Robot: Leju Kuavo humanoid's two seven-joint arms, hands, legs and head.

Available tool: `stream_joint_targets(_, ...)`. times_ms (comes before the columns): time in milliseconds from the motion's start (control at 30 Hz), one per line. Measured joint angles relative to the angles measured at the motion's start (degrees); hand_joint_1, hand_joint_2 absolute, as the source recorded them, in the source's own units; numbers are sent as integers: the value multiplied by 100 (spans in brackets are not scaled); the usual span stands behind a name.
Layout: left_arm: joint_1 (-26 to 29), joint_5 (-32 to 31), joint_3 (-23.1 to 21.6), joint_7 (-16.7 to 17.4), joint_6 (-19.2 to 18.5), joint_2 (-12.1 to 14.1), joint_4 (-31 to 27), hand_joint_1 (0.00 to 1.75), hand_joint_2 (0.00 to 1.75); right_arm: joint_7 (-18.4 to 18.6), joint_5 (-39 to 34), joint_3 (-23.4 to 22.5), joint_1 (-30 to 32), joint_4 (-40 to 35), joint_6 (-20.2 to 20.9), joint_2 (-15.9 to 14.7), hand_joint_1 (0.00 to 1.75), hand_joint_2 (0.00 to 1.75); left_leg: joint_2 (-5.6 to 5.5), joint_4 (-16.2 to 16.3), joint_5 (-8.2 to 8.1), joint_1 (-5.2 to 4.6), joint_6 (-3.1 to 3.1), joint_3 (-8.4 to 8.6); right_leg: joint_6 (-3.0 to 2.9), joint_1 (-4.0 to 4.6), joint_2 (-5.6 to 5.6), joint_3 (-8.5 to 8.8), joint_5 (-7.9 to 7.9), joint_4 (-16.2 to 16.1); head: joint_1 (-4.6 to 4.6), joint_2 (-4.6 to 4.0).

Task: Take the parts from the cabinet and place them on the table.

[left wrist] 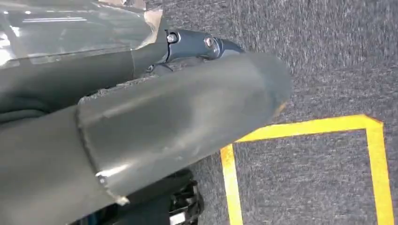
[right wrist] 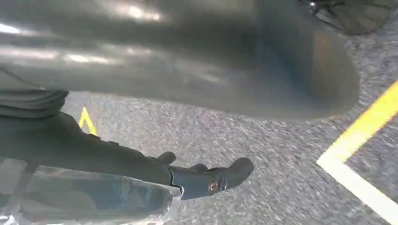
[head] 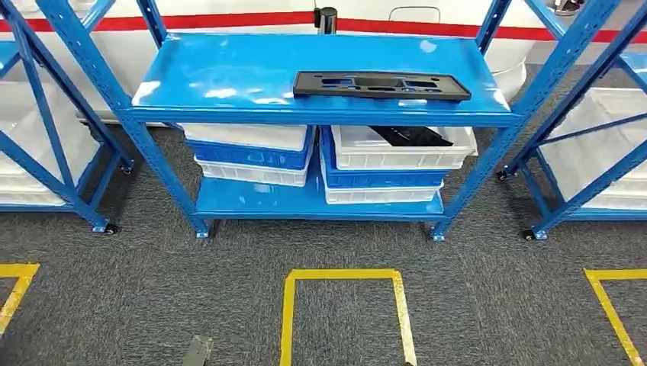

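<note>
Underfoot lies a dark grey speckled carpet (head: pixel 152 305) marked with yellow tape squares (head: pixel 345 274), one square directly ahead of the robot and parts of two more out to either side. Beyond the middle square stands the blue cabinet (head: pixel 152 114), an open steel rack on small castors, with more blue racks flanking it on both sides and a white wall with a red stripe (head: pixel 229 19) behind.

On the cabinet's top shelf, toward its right half, rests a long flat black part (head: pixel 380 84) with several cut-outs, lying level and near the front edge. On the lower shelf sit stacked white and blue crates (head: pixel 252 152); the right-hand upper white crate (head: pixel 404 149) holds another dark part (head: pixel 408 136).

Both hands hang low by the robot's body, well apart from the cabinet and the black part, with open carpet between. The left hand (left wrist: pixel 197 44) shows a dark fingertip over the carpet near a yellow tape corner; the right hand (right wrist: pixel 211 180) shows a dark finger likewise above carpet. Neither appears to have hold of anything, but how far their fingers are spread I cannot tell.
</note>
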Motion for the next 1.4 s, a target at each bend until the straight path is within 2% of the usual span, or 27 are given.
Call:
stream_joint_targets(33,-1,0,-6,0,0,0,0,0,0,0,2,0,18,0,-2,-2,0,0,-16,1,-12,22,-22,15,78,-24,-1,50,171,-220,-6,0)
stream_joint_targets(67,-1,0,-17,0,0,-2,0,0,0,0,11,0,21,0,-4,-2,0,0,-35,12,-30,50,-56,34,170,-58,-1,209,412,-641,0,0)
stream_joint_targets(100,-1,0,-28,0,0,-4,0,0,0,0,13,0,19,0,-4,-4,0,0,-45,33,-53,86,-102,55,262,-101,-1,454,688,-1213,-2,0)
stream_joint_targets(133,-4,0,-31,0,0,4,0,0,0,0,20,0,20,0,-4,2,0,0,-59,65,-86,63,-171,48,333,-154,-5,627,863,-1654,11,0)
stream_joint_targets(167,-5,0,-33,7,0,22,0,0,0,0,20,0,18,7,-4,42,0,0,-71,99,-121,36,-238,47,271,-66,10,591,869,-1623,83,0)
stream_joint_targets(200,-6,0,-37,7,0,13,0,0,0,0,20,-2,18,7,-4,22,0,0,-73,81,-110,15,-279,52,112,-71,6,611,871,-1590,44,0)
stream_joint_targets(300,-5,0,-39,7,0,17,0,0,0,0,20,-2,27,7,-4,26,0,0,-76,59,-96,88,-328,48,-54,-68,9,597,893,-1575,20,0)
stream_joint_targets(333,-7,0,-39,7,0,20,0,0,0,0,22,-2,28,7,-4,30,0,0,-24,127,-160,110,-341,40,-119,-71,6,607,904,-1586,19,0)
stream_joint_targets(367,-13,0,-39,7,0,22,0,0,0,0,26,-2,22,7,-4,31,0,0,32,414,-353,98,-329,-94,-152,-46,3,610,893,-1586,9,0)
stream_joint_targets(433,-12,0,-42,15,0,20,0,0,0,0,28,-2,23,7,24,24,0,0,34,1395,-817,76,-318,-574,-238,15,-22,608,880,-1585,-7,0)
stream_joint_targets(467,-6,0,-46,20,0,17,0,0,0,0,28,-4,28,7,33,24,0,0,34,1828,-950,73,-300,-800,-250,54,-30,609,873,-1584,-4,0)
stream_joint_targets(500,-3,0,-46,24,0,18,0,0,0,0,26,-4,31,7,35,24,0,0,34,1999,-927,56,-262,-908,-259,92,-31,616,867,-1584,-2,0)
stream_joint_targets(533,-2,0,-46,24,0,17,0,0,0,0,28,-4,30,7,37,24,0,0,34,1850,-763,28,-206,-858,-269,121,-30,630,861,-1584,-4,0)
stream_joint_targets(567,-4,0,-48,24,0,17,0,0,175,0,28,-4,26,7,37,24,0,0,34,1435,-495,-17,-129,-665,-282,152,-29,653,852,-1585,-9,0)
stream_joint_targets(600,-6,0,-48,24,0,18,0,0,175,0,28,-4,23,7,37,24,0,0,34,1029,-285,-50,-57,-467,-291,179,-29,673,846,-1585,-2,0)
stream_joint_targets(633,-10,0,-48,24,0,20,0,0,175,0,28,-4,22,7,37,26,0,0,44,544,-72,-109,64,-224,-307,191,-28,695,834,-1586,-4,0)
stream_joint_targets(667,-24,-2,-48,24,7,70,0,0,175,0,31,-4,25,7,50,64,0,0,121,332,-144,-165,174,-102,-308,226,-39,691,825,-1583,40,0)
stream_joint_targets(700,-31,-13,-50,17,18,44,0,0,175,0,37,-7,23,7,52,35,0,0,148,255,-127,-181,134,-102,-304,229,-42,668,822,-1577,28,0)
stream_joint_targets(733,-35,-22,-50,15,37,44,0,0,175,0,44,-7,13,7,52,46,0,0,131,218,-85,-181,64,-101,-305,237,-55,640,808,-1556,17,0)
stream_joint_targets(767,-35,-26,-50,20,55,15,0,0,175,0,55,-7,22,7,42,20,0,0,125,207,-99,-184,-133,-98,-310,249,-67,627,804,-1559,33,0)
stream_joint_targets(833,-37,-26,-50,22,74,28,0,0,175,0,83,-7,21,7,24,46,0,0,109,208,-89,-204,-98,-99,-305,228,-77,631,806,-1561,26,0)
stream_joint_targets(1267,-42,-26,-50,101,160,7,0,0,175,160,284,-7,18,7,35,44,0,0,107,210,-93,-225,-64,-100,-290,208,-78,642,816,-1590,28,0)
stream_joint_targets(1300,-42,-26,-50,101,160,6,0,0,175,164,284,-7,18,7,44,44,0,175,107,211,-93,-224,-63,-100,-290,208,-77,642,816,-1590,28,0)
stream_joint_targets(1400,-42,-26,-50,103,157,7,0,0,175,164,299,-7,21,7,52,46,0,175,107,210,-93,-222,-63,-100,-290,209,-77,643,816,-1590,26,0)
